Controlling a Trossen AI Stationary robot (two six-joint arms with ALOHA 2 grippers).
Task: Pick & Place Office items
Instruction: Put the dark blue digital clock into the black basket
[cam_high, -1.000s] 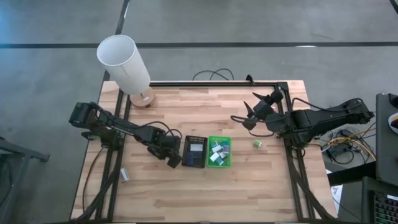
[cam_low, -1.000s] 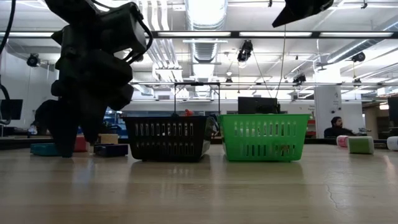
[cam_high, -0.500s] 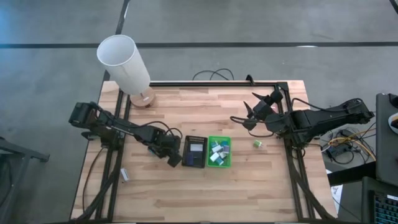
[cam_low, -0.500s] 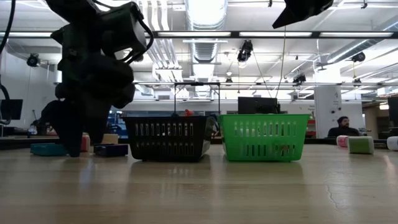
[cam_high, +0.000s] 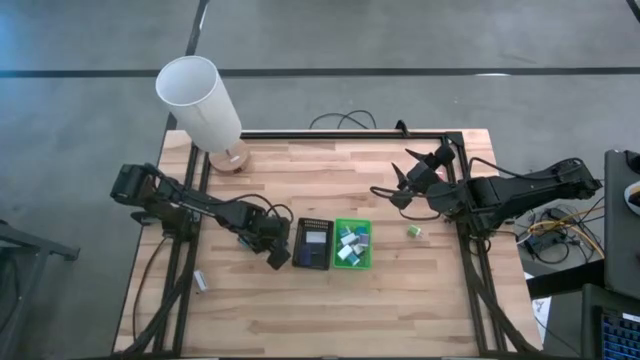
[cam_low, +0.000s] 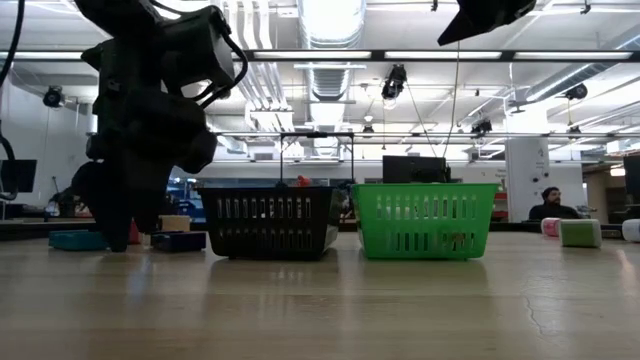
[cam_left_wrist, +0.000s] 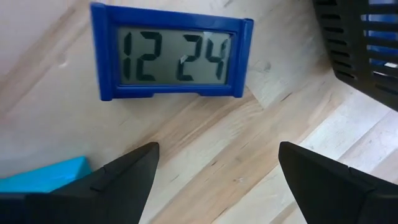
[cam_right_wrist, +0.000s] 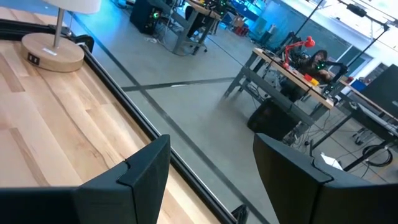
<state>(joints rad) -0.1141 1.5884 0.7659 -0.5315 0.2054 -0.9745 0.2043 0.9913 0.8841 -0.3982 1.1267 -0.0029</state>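
wooden boards made the table (cam_high: 300, 300), and the black basket (cam_high: 312, 244) sat in its middle, so everything here is placed by that basket. the green basket (cam_high: 353, 244) touched its side and already had small blocks (cam_high: 350, 246) in it. the left gripper (cam_high: 272, 250) hung low just beside the black basket, on the side away from the green one, with its fingers (cam_left_wrist: 118, 180) spread wide and nothing between them. right under it lay a blue clock (cam_left_wrist: 170, 52) showing big numbers, and a flat teal block (cam_left_wrist: 41, 175) lay near one finger. the right gripper (cam_high: 402, 188) waited far past the green basket, up in the air; its fingers stood partly apart with nothing in them. one little green block (cam_high: 413, 231) sat alone on the wood beyond the green basket.

what could go wrong? the clock was wide and flat, so the fingers might slide off its edges or only push it along the wood. one finger could bump the teal block or the black basket wall, since both were so close. a weak grip might drop the clock before it got over the basket.
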